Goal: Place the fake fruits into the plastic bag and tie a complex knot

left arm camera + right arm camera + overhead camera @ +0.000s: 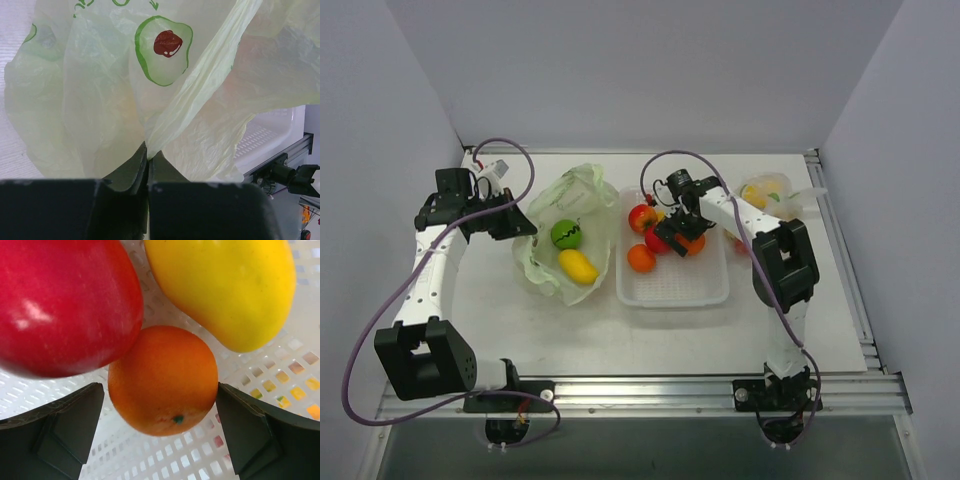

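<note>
The pale green avocado-print plastic bag (548,200) lies open at the left, with a green fruit (566,234) and a yellow fruit (578,266) inside. My left gripper (512,222) is shut on the bag's left edge; in the left wrist view the fingertips (148,155) pinch a fold of the bag (100,100). My right gripper (678,232) is down in the white basket, open around an orange (162,380) without clamping it. A red apple (60,305) and a yellow fruit (225,290) lie against that orange. Another red apple (643,217) and an orange (641,258) lie in the basket.
The white slotted basket (700,290) stands at the table's middle, right beside the bag. A clear bag (770,195) with yellowish contents lies at the back right. The table's metal rail (840,230) runs along the right side.
</note>
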Available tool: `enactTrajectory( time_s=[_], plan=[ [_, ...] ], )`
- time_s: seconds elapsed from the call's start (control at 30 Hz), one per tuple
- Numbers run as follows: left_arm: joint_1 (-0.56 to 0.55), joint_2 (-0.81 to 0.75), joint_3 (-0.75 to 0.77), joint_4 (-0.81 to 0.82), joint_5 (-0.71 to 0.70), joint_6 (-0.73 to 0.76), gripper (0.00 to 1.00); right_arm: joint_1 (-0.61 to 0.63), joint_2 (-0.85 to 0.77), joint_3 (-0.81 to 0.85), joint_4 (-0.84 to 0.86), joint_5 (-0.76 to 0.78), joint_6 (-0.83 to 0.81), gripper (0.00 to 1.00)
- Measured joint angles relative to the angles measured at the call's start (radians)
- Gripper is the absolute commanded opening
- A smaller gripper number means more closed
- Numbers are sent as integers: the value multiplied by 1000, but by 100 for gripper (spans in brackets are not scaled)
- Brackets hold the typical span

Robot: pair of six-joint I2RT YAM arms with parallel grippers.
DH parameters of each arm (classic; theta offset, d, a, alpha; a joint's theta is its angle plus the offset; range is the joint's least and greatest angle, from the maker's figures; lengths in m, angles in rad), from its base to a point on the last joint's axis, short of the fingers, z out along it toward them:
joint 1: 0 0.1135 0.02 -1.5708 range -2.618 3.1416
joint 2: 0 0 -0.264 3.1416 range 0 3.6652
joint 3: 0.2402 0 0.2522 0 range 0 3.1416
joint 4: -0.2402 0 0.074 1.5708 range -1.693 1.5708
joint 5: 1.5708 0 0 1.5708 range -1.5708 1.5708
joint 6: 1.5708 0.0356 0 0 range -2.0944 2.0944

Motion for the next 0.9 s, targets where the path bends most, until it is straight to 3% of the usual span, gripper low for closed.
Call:
enactTrajectory(
  time_s=[0.13,0.27,0.37,0.57,0.67,0.8,0.9],
  plan=[
    [0,2,0,1,1,-12,0,0,15,-2,10,-1,5,88],
    [0,4,0,1,2,-29,0,0,-13,-42,31,-15,23,61],
    [0,6,0,1,2,-40,0,0,-109,-114,19,-55,51,50],
    [0,6,-2,2,4,-59,0,13,-395,-141,-24,-225,91,50],
    [0,6,-4,2,8,-64,0,97,-518,-138,-28,-294,96,52],
    [1,6,-10,13,22,-82,0,283,-554,-99,-28,-347,108,52],
    [3,7,-21,22,32,-98,0,399,-468,26,-35,-357,118,51]
  ],
)
